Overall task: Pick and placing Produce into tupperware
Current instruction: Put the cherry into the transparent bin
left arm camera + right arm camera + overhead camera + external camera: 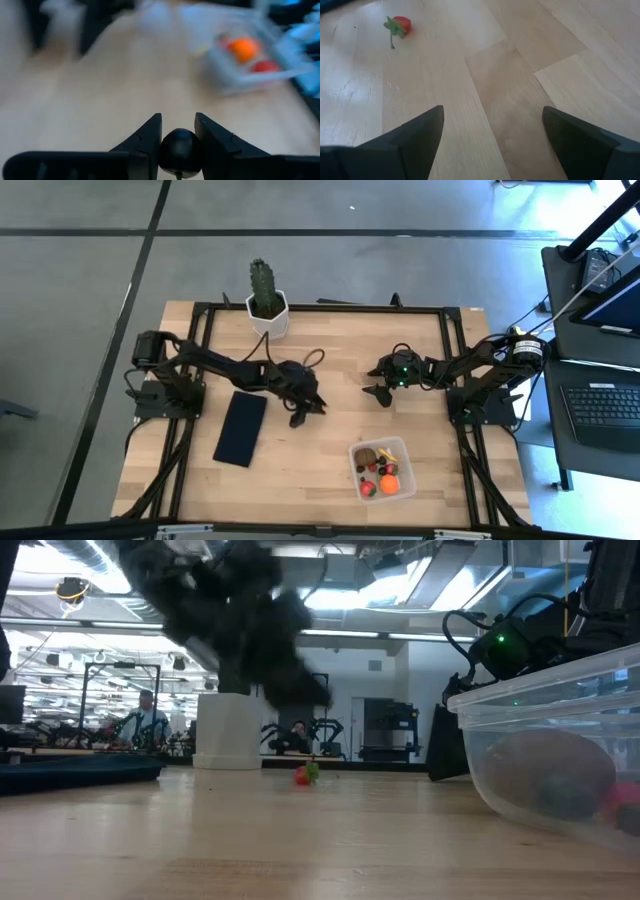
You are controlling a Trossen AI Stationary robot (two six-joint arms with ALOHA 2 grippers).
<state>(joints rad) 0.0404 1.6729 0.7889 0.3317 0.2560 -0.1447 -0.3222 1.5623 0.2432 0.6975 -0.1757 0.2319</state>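
Tabletop [320,480]: carries everything below.
Cactus [266,298]: at the far edge, left of centre.
Mat [241,427]: flat on the left half, just left of the left hand [305,412].
Right hand [380,392]: over the middle, right of the left hand and well apart from it.
Tupperware [383,468]: near edge, right of centre; produce [386,477] lies inside.
Strawberry [398,25]: alone on the tabletop, ahead of the right hand.

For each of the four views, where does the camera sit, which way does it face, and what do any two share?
High: overhead, straight down; both arms, tupperware.
Low: tabletop height, facing the room; blurred arm above, tupperware close on the right.
Left wrist: behind the left tool, shut on a dark piece.
Right wrist: behind the open right tool, facing bare wood.
Shared: low and right wrist both show a red, green-stemmed piece.
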